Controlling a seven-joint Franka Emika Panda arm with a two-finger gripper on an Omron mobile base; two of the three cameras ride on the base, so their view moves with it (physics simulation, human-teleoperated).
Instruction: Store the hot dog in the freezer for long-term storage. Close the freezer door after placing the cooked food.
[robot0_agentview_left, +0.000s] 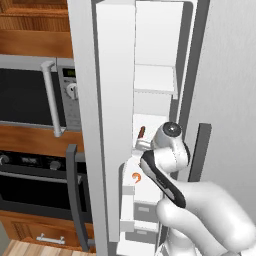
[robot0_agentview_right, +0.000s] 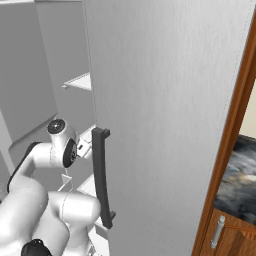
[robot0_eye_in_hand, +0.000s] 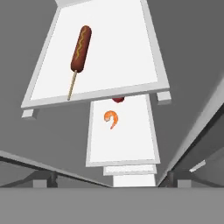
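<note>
Below me, past my gripper (robot0_eye_in_hand: 111, 186), whose open tips held nothing, a shrimp (robot0_eye_in_hand: 111, 118) lay on a lower white shelf. Above it the hot dog (robot0_eye_in_hand: 80, 48) rested on the upper shelf (robot0_eye_in_hand: 131, 52) inside the freezer (robot0_agentview_left: 155, 80). It looked light, firm, perhaps slick; I judged mid-sausage the best hold. A red item under that shelf was mostly hidden.

We see bare shelf (robot0_eye_in_hand: 127, 52) right of the hot dog (robot0_eye_in_hand: 81, 43); the shelf below (robot0_eye_in_hand: 131, 140) is open past the shrimp (robot0_eye_in_hand: 111, 118). The freezer door (robot0_agentview_left: 117, 125) crowds our arm's left.
</note>
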